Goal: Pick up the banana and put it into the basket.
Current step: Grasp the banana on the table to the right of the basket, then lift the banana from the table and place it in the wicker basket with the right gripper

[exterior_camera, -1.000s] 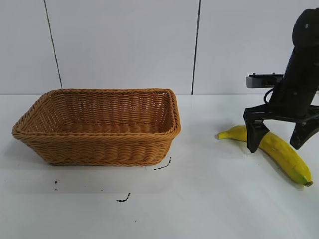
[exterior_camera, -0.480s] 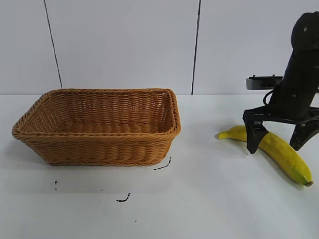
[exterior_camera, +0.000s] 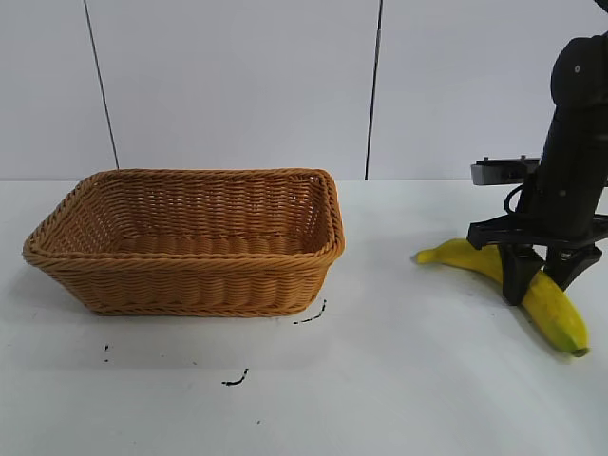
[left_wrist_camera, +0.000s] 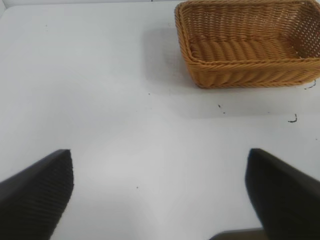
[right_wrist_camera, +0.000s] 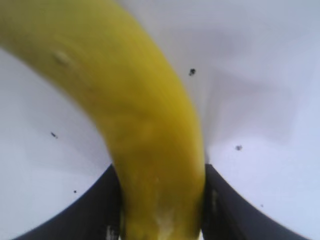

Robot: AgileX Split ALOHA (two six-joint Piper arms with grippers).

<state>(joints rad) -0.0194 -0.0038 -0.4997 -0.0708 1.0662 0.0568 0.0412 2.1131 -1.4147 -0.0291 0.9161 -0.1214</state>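
The yellow banana (exterior_camera: 480, 261) lies on the white table at the right, its ends sticking out either side of my right gripper (exterior_camera: 538, 281). That gripper comes down from above and is shut on the banana's middle. In the right wrist view the banana (right_wrist_camera: 145, 125) fills the gap between the two black fingers (right_wrist_camera: 100, 210), which press its sides. The orange-brown wicker basket (exterior_camera: 190, 275) stands at the left, with nothing in it. My left gripper (left_wrist_camera: 160, 195) is open over bare table, with the basket (left_wrist_camera: 245, 75) farther off in its view.
Small black marks (exterior_camera: 236, 380) dot the table in front of the basket. A white panelled wall (exterior_camera: 237, 85) rises behind the table. Bare table (exterior_camera: 380, 285) lies between basket and banana.
My right gripper's fingers have closed from a wide straddle onto the banana's middle. The banana shifted slightly. The basket has not moved.
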